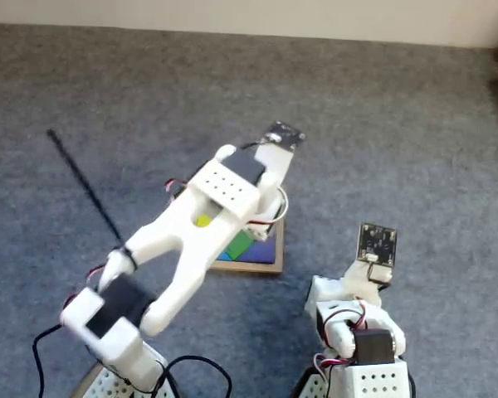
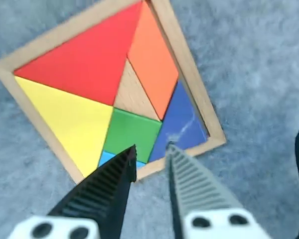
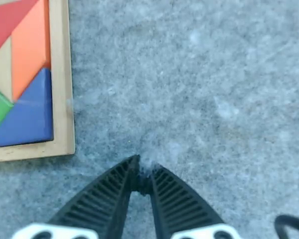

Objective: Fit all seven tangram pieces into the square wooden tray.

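Note:
The square wooden tray (image 2: 194,84) lies on the grey carpet. It holds a red triangle (image 2: 84,62), a yellow triangle (image 2: 72,119), an orange parallelogram (image 2: 152,55), a green square (image 2: 134,132), a blue triangle (image 2: 182,124) and a light blue sliver (image 2: 107,158). A wood-coloured triangle (image 2: 132,94) sits between them; I cannot tell whether it is a piece or bare floor. My left gripper (image 2: 152,149) hangs over the tray's corner by the green square, slightly open and holding nothing. My right gripper (image 3: 143,169) is shut above bare carpet, beside the tray (image 3: 65,74).
In the high view the left arm (image 1: 207,207) stretches over the tray (image 1: 249,267) and covers most of it. The right arm (image 1: 357,332) is folded at the front right. A thin black strip sticks out from the left arm.

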`<state>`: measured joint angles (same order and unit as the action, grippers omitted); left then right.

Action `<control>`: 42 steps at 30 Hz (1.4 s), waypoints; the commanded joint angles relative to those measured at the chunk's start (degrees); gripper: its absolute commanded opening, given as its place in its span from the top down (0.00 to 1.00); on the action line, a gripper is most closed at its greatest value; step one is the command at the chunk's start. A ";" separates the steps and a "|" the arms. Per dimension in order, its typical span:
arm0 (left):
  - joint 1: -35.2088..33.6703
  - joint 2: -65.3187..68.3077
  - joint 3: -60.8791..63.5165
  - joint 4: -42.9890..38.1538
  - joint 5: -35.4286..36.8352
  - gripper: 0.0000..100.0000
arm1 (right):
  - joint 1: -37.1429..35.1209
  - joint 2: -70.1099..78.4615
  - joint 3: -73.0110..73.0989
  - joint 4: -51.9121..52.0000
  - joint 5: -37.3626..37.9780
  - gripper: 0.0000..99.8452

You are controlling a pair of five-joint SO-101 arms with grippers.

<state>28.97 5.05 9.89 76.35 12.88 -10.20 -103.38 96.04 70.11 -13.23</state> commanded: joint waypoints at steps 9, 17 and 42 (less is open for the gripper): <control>-2.95 -22.46 26.15 -25.41 -5.19 0.99 | 0.66 0.57 7.87 0.31 0.70 0.99; -5.58 -35.12 35.21 -29.01 -5.19 0.99 | 0.66 0.57 7.87 0.31 0.70 0.99; -5.49 -70.02 67.82 -49.67 -5.54 0.99 | 0.66 0.57 7.87 0.31 0.70 0.99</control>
<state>24.31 -61.93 76.35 29.23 7.87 -10.20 -103.38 96.04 70.11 -13.23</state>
